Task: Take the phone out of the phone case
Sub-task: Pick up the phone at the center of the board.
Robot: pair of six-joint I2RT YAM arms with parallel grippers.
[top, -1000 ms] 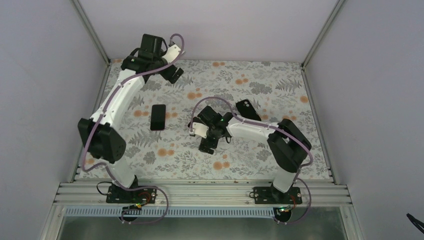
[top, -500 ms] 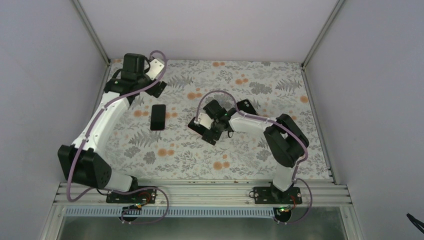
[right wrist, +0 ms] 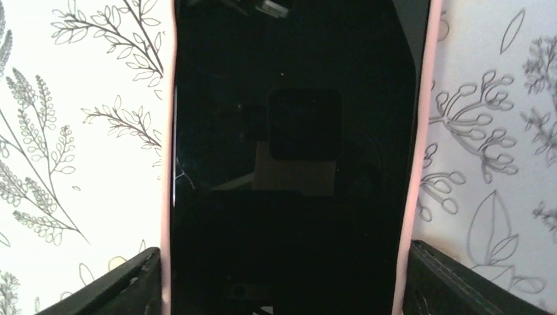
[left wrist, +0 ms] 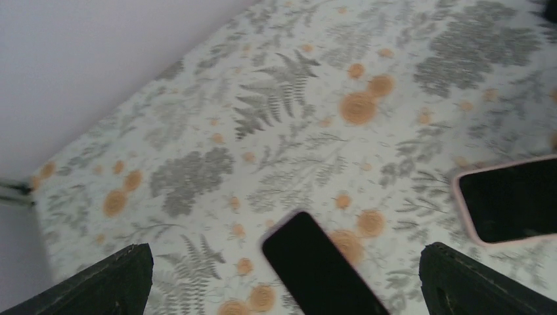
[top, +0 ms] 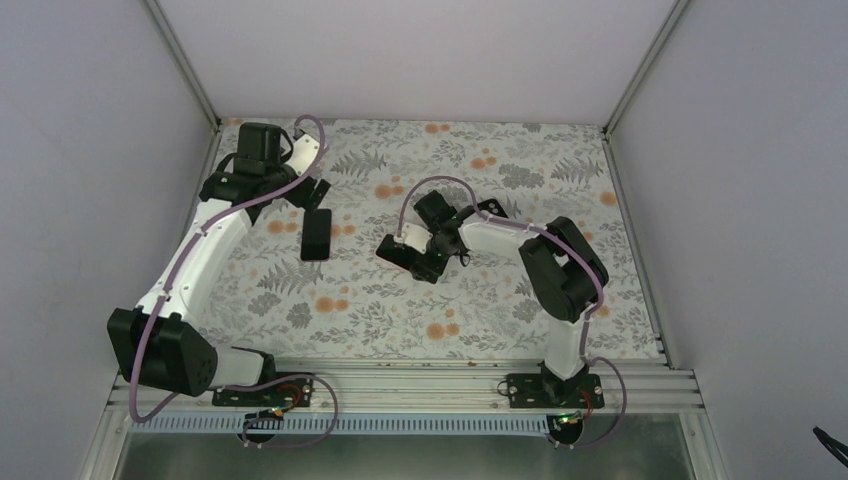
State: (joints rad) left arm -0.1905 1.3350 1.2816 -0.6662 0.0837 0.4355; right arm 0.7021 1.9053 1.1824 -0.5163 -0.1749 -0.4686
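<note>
left end effector [top: 316,192] moved nearer phone [top: 317,234], spread | right end effector [top: 428,262] shifted, spread around pink case [right wrist: 420,131]

Left claw [left wrist: 282,279] spread wide, dark phone [left wrist: 318,266] between tips; pink-edged phone [left wrist: 509,200] right

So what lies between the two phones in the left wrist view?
Only bare floral mat: the near phone and the pink-cased phone lie apart, shown in the left wrist view.

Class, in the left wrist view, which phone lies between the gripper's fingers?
The slanted phone at bottom centre, between the fingers; the pink-rimmed phone sits off at the right edge.
</note>
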